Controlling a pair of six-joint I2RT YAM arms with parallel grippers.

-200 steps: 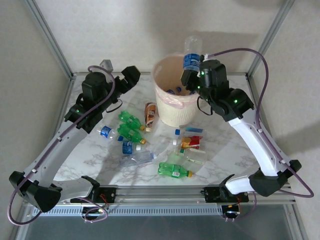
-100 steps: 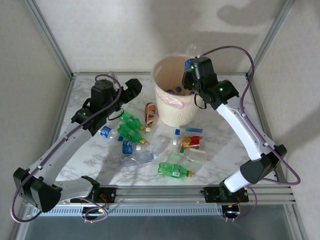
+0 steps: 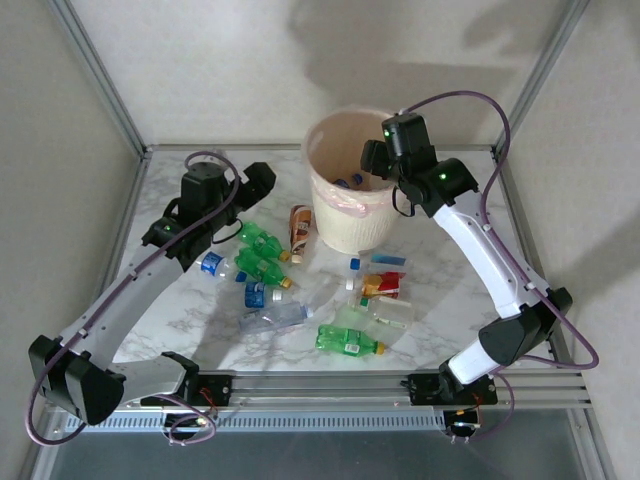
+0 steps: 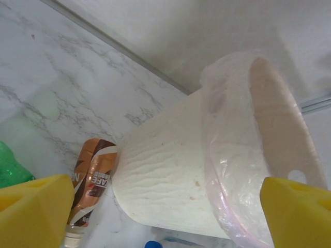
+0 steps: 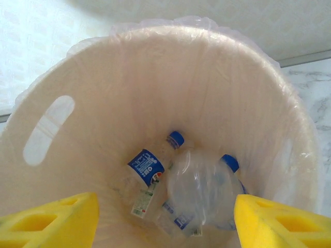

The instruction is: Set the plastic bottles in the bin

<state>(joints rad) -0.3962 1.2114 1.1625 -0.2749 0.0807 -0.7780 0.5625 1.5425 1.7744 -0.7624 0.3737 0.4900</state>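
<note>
The left gripper (image 3: 260,180) hovers over the left of the surface (image 3: 435,300), its yellow pads (image 4: 31,206) spread wide with nothing between them. Just below it two green bottles (image 3: 260,252) and a blue-labelled bottle (image 3: 213,264) lie on the marble. Nearer the arms lie a crushed clear bottle (image 3: 272,318) and a third green bottle (image 3: 348,342). A brown bottle (image 3: 299,226) lies beside the foot of the bin (image 3: 345,215), which stands at the back centre with a liner (image 4: 227,170) over its rim. The right gripper (image 3: 373,160) hangs above the bin's mouth, jaws apart and empty. Beneath it, what look like three blue-capped bottles (image 5: 194,191) lie at the bottom. Right of the bin's foot, a red-labelled bottle (image 3: 385,287) lies among a few others.
</note>
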